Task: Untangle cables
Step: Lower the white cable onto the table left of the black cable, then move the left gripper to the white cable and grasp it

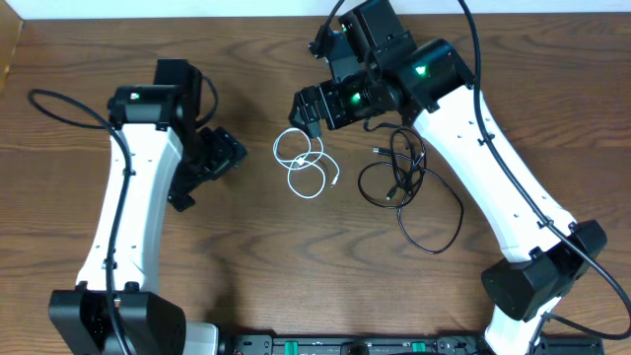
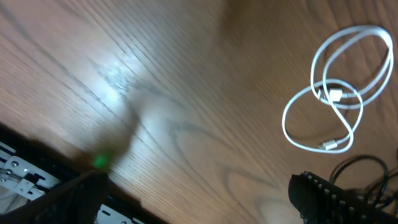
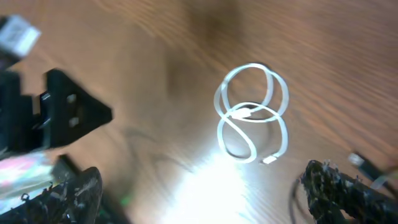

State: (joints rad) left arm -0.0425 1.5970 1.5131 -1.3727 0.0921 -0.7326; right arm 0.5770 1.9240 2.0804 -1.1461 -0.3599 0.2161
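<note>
From overhead, the left gripper (image 1: 215,170) hangs over the wooden table (image 1: 256,256) with its fingers spread and nothing between them. The white cable (image 1: 302,163) lies in loose loops well beyond its fingertips. The right gripper (image 1: 306,116) hovers high above the table, and its jaws also look parted. The black cables (image 1: 404,177) sprawl in a loose tangle beside the right arm, apart from the white one.

In the left wrist view, the two fingers (image 2: 320,196) stand at the lower corners, wide apart over bare wood. The white cable (image 2: 339,93) sits ahead of them, off toward the right-hand finger. A few black cable loops (image 2: 367,167) show just past that fingertip.

In the right wrist view, the fingers (image 3: 348,193) are far apart and hold nothing. The white cable (image 3: 252,115) lies on the table ahead of the gap, nearer the right-hand finger, and touches neither. A black plug end (image 3: 359,160) is blurred beside that finger.
</note>
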